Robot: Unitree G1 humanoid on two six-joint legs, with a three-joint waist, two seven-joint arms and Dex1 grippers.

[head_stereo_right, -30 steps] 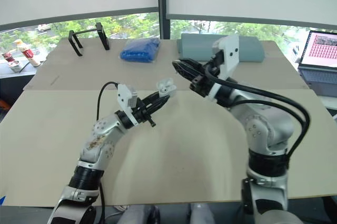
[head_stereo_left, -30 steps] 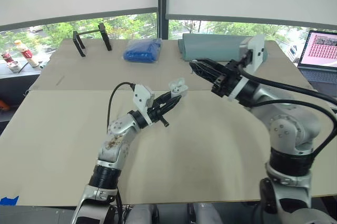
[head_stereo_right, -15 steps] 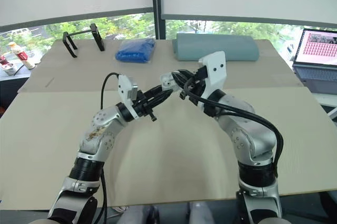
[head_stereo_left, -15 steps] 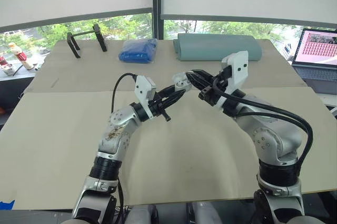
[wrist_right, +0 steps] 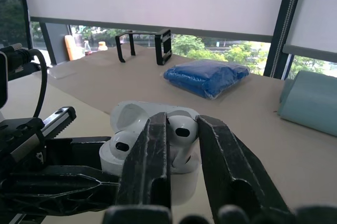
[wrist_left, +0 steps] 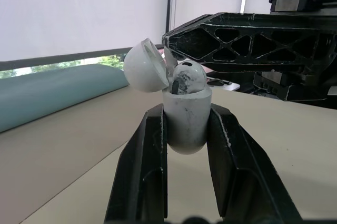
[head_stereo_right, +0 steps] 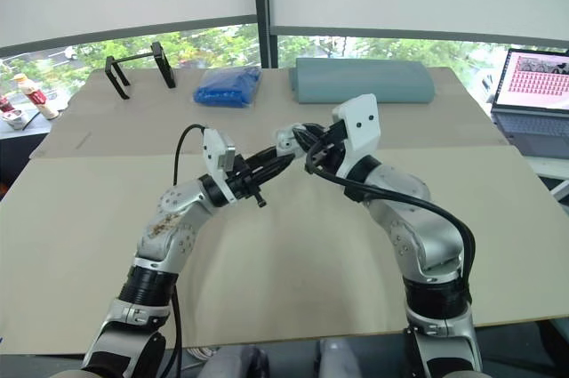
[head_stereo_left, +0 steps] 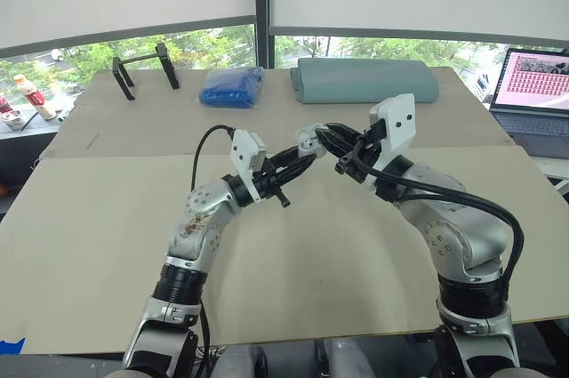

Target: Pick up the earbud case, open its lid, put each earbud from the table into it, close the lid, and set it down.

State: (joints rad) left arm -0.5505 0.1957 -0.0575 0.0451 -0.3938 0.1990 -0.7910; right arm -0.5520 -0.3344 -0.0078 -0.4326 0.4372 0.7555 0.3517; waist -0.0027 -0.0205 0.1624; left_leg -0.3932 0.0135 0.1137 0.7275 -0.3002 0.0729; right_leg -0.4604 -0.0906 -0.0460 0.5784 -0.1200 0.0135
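Left pincer (head_stereo_left: 300,157): closed on the lower body of the earbud case (wrist_left: 185,129), one finger on each side, holding it in the air above the tabletop (head_stereo_left: 311,262), between the two arms.
Earbud case: its long axis runs in line with the left fingers and its open mouth faces up. The lid (wrist_left: 145,66) is swung back on its hinge and clear of the mouth.
First earbud (wrist_right: 122,144): seated in one socket of the case.
Right pincer (head_stereo_left: 327,136): closed to a narrow gap on the head of the second earbud (wrist_right: 181,129), with the stem pointing down into the case.
Key relation: the second earbud sits right at the mouth of the case, beside the seated one and over the free socket. Its stem looks roughly square to the case's long axis. How deep it has gone in cannot be told.
Nearer arm: the right does the inserting while the left only steadies the case.
Step in hand: probably seating the last earbud, with closing the lid and setting the case down yet to come.
Risk: a tilted stem could jam on the rim or nudge the case in the left grip.
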